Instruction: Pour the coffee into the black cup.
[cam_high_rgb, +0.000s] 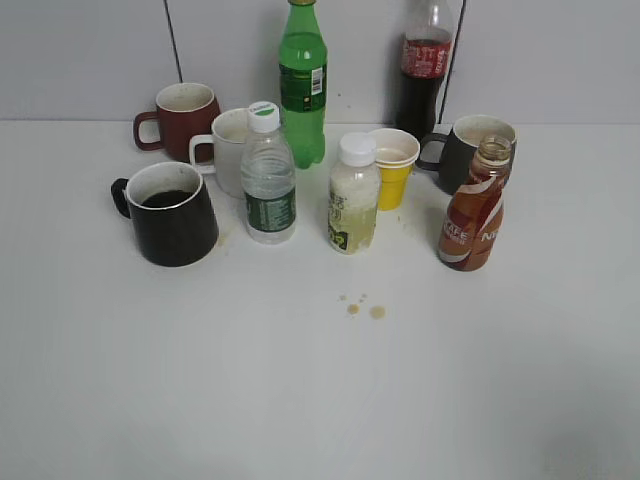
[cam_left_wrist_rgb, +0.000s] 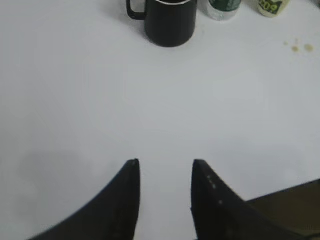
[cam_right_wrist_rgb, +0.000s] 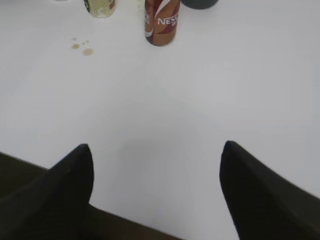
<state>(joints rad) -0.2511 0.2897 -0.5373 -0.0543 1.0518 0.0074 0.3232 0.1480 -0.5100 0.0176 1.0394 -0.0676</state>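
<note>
We see the black cup (cam_high_rgb: 172, 214) at table left, dark liquid inside, possibly coffee. The uncapped Nescafe coffee bottle (cam_high_rgb: 477, 205) stands upright, well right. Left gripper (cam_left_wrist_rgb: 164, 167) fingers slightly apart; right gripper (cam_right_wrist_rgb: 157, 155) fingers wide apart, both holding nothing.

Slanted front view; low wrist views

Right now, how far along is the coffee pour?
It looks largely done: the black cup holds dark liquid, and the coffee bottle stands upright and uncapped on the table. Nothing is in hand; the left gripper and right gripper both hover over bare table, jaws open and empty. Small spill drops lie mid-table. Nothing obvious remains, unless more coffee is wanted.
</note>
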